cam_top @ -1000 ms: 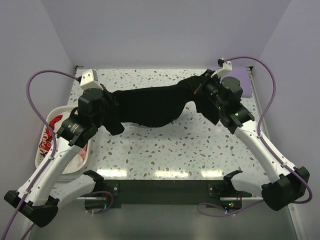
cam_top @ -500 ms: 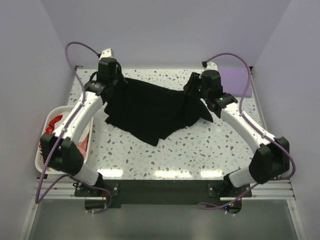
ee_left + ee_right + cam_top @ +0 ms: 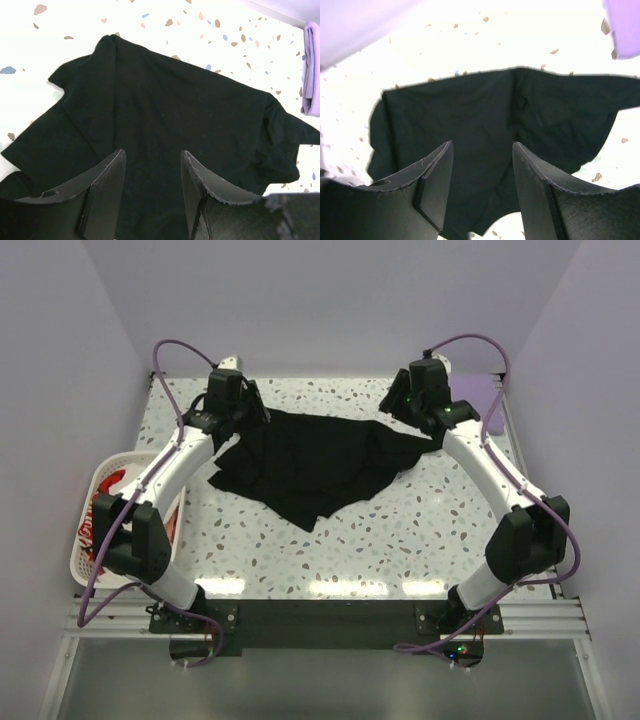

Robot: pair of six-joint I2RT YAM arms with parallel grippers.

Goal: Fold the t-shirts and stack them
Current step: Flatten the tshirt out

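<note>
As arms reach far, L gripper (image 3: 152, 156), R gripper (image 3: 482, 146) gape over blk tee (image 3: 312, 462).

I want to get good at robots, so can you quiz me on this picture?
1. True or false: the black t-shirt is folded into a neat square.
2. Where is the lavender t-shirt? A) far right corner of the table B) near left corner C) on the black t-shirt
3. What sits by the table's left edge?
Key: 1 false; 2 A; 3 the white basket.
</note>
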